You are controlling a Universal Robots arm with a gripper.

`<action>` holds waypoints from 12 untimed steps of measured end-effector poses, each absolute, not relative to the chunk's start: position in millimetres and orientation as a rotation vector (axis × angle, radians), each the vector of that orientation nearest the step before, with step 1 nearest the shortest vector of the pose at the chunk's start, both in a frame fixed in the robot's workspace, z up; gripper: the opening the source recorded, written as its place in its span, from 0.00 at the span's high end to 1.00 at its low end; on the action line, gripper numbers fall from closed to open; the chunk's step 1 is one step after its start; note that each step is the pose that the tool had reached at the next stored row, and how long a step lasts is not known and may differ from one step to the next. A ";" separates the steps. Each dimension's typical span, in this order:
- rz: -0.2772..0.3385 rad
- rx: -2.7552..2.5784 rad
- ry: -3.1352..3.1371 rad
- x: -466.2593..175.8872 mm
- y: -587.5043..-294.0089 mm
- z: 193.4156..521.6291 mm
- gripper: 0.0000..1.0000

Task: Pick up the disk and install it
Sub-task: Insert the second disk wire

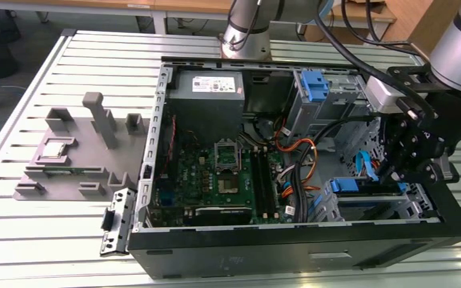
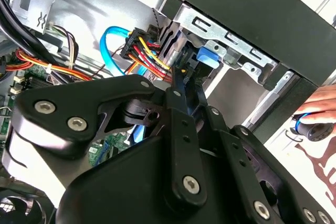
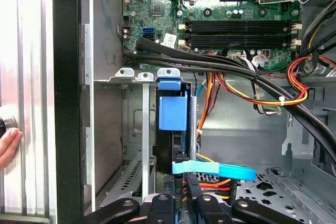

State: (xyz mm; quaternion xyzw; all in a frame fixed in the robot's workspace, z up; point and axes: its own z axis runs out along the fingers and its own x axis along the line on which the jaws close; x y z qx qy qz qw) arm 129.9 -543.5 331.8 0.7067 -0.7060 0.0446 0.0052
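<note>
Gripper: black multi-link gripper (image 1: 397, 174) on the silver arm, down inside the open black desktop computer case (image 1: 295, 240), at the drive cage near the case's front corner by the exterior view's right; fingertips at the cable end of the drive bay (image 3: 181, 192).
Gripper state: part open.
Disk: black hard drive in blue plastic carrier rails (image 3: 172, 113), standing on edge inside a slot of the grey metal drive cage (image 3: 142, 129); blue tab (image 1: 350, 185) showing at the cage top in the exterior view; blue tab also seen past the gripper (image 2: 207, 56) in the second wrist view.
Cables: flat light-blue data cable (image 3: 220, 170) and red-yellow-black power wires (image 2: 144, 51) right at the disk's rear, just beside the gripper tips.
Motherboard: green board (image 1: 214, 174) on the case floor, well apart from the cage.
Second carrier: blue-handled tray (image 1: 314, 87) in the upper bay near the grey power supply box (image 1: 208, 87).
Bench: slatted aluminium bench (image 1: 46, 240); grey plastic fixture block (image 1: 78, 150) on it beside the case, toward the exterior view's left.
Person: 1 hand (image 3: 8, 148) at the bench edge outside the case wall.
</note>
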 end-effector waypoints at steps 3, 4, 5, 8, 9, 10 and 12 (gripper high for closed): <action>0.140 2.213 -2.211 130.0 -543.5 331.8 0.76; 0.140 2.213 -2.211 130.1 -543.5 332.1 0.76; 0.140 2.213 -2.211 130.2 -543.4 332.8 0.76; 0.140 2.213 -2.211 130.2 -543.4 335.8 0.76; 0.139 2.213 -2.211 130.2 -543.5 336.3 0.76; 0.139 2.213 -2.211 130.4 -543.4 336.2 0.76; 0.140 2.213 -2.211 130.8 -542.8 336.4 0.76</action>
